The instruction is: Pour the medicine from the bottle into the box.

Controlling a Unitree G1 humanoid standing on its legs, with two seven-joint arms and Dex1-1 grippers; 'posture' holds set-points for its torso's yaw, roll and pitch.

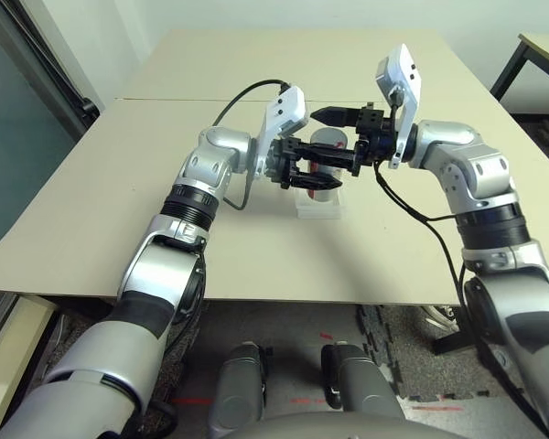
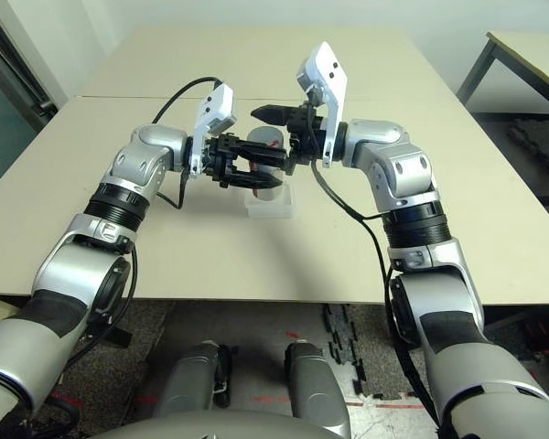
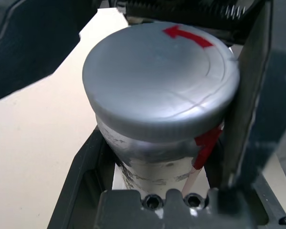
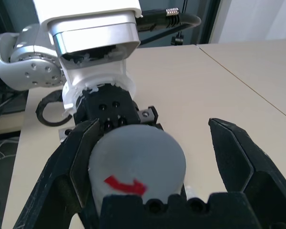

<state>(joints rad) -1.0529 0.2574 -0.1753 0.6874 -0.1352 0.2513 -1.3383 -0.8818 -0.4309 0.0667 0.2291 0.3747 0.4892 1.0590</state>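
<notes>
The silvery-white bottle (image 1: 317, 183) with its red stripe stands upright, its round grey cap (image 4: 136, 164) on top showing a red arrow. My left gripper (image 1: 311, 170) is shut on the bottle's body (image 3: 155, 164) from the left. My right gripper (image 1: 335, 139) comes in from the right and stands open, one finger (image 4: 62, 176) close against the cap and the other finger (image 4: 238, 160) clear of it. The clear box (image 1: 320, 207) lies on the table right under the bottle. The medicine is hidden.
The beige table (image 1: 119, 201) stretches wide around the box, with a seam (image 1: 165, 100) across it behind the arms. A second table's dark leg (image 1: 508, 69) stands at the far right. Black cables (image 1: 412, 206) hang from both wrists.
</notes>
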